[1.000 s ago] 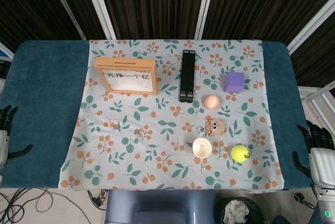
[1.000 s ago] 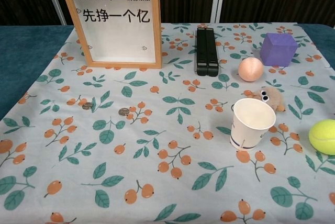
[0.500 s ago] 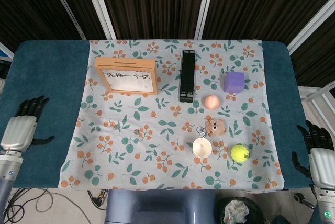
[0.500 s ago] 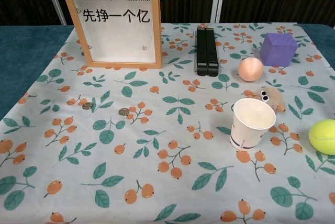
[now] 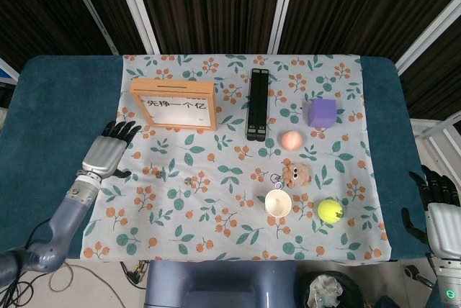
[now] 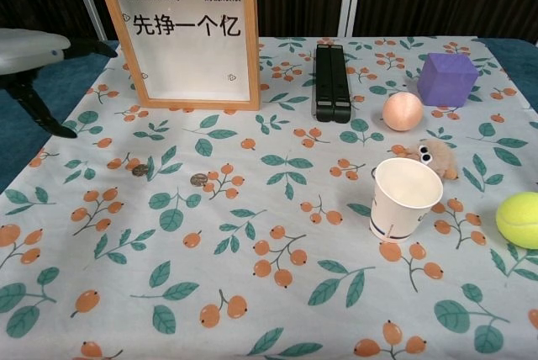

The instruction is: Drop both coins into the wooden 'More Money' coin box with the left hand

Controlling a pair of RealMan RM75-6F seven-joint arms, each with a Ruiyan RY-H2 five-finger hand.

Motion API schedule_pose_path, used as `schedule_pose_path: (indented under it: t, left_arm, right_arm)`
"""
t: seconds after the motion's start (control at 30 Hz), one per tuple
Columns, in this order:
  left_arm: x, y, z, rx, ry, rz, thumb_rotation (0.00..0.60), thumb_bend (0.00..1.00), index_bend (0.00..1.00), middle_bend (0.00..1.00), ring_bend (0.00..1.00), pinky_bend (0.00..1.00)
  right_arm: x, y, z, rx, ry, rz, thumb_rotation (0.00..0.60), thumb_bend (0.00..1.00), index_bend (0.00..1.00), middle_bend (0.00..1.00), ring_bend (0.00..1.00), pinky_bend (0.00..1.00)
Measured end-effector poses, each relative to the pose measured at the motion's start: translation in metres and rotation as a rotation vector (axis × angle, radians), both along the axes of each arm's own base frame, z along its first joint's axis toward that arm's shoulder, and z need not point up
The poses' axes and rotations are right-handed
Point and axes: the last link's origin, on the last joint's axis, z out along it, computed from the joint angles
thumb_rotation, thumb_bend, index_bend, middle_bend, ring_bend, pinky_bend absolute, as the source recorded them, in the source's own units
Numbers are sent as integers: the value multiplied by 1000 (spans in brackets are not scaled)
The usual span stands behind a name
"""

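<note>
Left hand: the left hand [image 5: 108, 152] hovers over the tabletop's left side, fingers spread, holding nothing.
Right hand: the right hand [image 5: 440, 211] sits off the tabletop's right edge, fingers apart, empty.
Coins: two coins [image 6: 140, 170] [image 6: 198, 179] lie flat, left of centre.
Coin box: the coin box [image 6: 187, 36] stands upright toward the far left corner.

Coins [image 6: 168, 175] before coin box [image 6: 189, 36]; cup [image 6: 404, 198] right.

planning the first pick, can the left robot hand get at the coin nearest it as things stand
Probably yes. The left robot hand hovers open just left of the nearer coin, and only bare floral tablecloth lies between them. The coin box stands farther back, clear of that path.
</note>
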Motion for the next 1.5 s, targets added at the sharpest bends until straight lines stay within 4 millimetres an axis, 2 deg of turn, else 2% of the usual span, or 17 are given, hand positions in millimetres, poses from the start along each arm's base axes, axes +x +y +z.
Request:
schedule_pose_path:
  t: [0.13,0.67,1.5]
  left_arm:
    - [7,6,-19,-26,0,3,600,95,36,0,0,0]
    - [24,15,-52,-56,50,-34,600,90,42,0,0,0]
    - [22,13,-71,-61,108,-59,600,90,48,0,0,0]
  right_arm:
    - [-1,0,-2,14,12,-8,600,512,152,20,0,0]
    - [-2,0,-2,4,23,-36,600,512,152,20,0,0]
    - [-1,0,0,-2,24,-9,600,512,152,20,0,0]
